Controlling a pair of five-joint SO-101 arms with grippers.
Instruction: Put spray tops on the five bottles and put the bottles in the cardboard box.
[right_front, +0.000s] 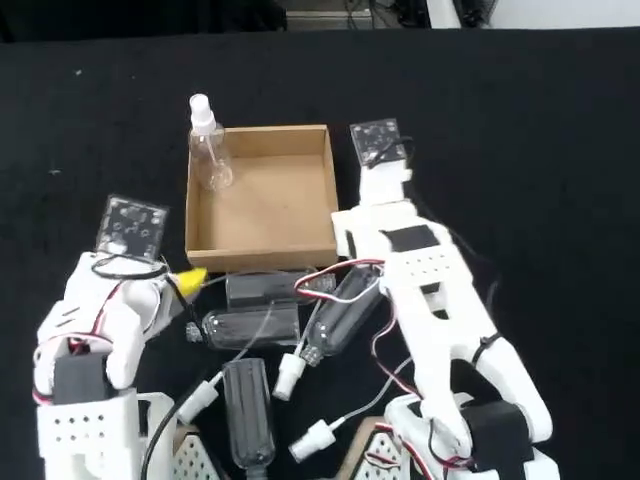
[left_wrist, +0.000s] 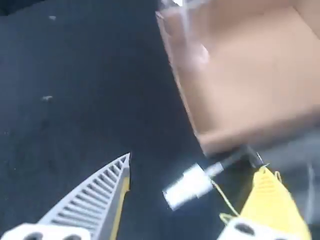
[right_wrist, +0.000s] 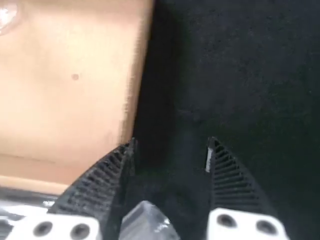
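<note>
A black table (right_front: 520, 120) carries everything; past its far edge lie dark cables (right_front: 395, 12). The box (right_front: 280, 205) sits at the table's middle, with one capped bottle (right_front: 208, 150) upright in its far left corner. The right arm (right_front: 440, 310) stretches from the near right edge along the box's right wall. Its gripper (right_wrist: 171, 144) hangs just outside that wall over bare table, jaws apart and holding nothing. The left arm (right_front: 95, 330) is folded at the near left. Its gripper (left_wrist: 196, 165) sits off the box's near left corner, jaws wide and empty above a white spray top (left_wrist: 187, 187) lying on the table. Four uncapped bottles (right_front: 250, 325) lie between the box and the near edge, and loose tops (right_front: 290, 375) lie among them.
</note>
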